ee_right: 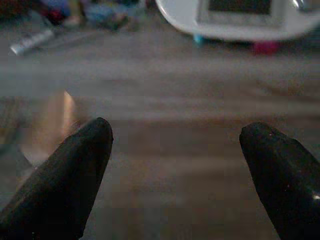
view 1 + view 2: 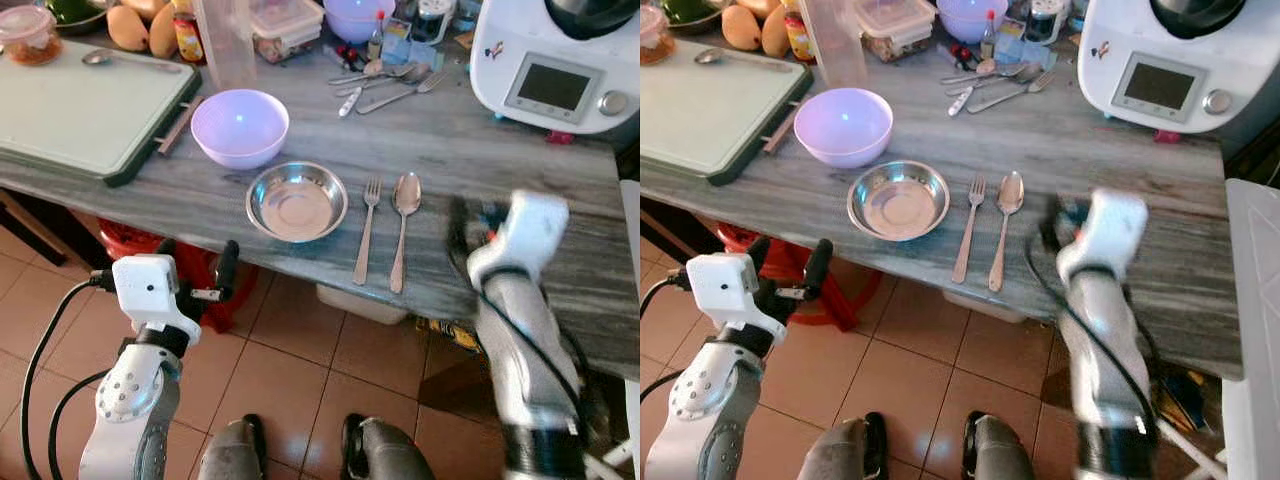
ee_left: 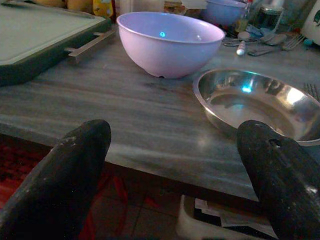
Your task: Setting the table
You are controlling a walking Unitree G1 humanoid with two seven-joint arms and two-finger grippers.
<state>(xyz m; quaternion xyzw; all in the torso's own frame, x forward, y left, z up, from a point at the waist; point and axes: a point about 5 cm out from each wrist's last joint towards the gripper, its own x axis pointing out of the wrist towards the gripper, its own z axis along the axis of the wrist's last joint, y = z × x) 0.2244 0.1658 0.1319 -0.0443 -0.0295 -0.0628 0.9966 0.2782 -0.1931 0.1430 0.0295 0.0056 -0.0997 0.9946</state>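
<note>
Grey wood-grain table [image 2: 470,150] carries all items. Pale green cutting board [image 2: 80,110] at far left. Lilac round plastic bowl [image 2: 240,126] beside it. Round steel dish [image 2: 297,201] just in front of the bowl, near table edge. Steel fork [image 2: 367,228] and steel spoon [image 2: 403,226] lie parallel, right of the dish. Left end effector [image 2: 195,270]: released, empty, just above and in front of table edge. Right end effector [image 1: 175,155]: released, empty, over table right of spoon; blurred.

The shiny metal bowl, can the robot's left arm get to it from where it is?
Probably yes. The left gripper hangs just above and in front of the table edge, fingers open, facing the metal bowl. Nothing stands between them; the purple bowl sits farther back.
</note>
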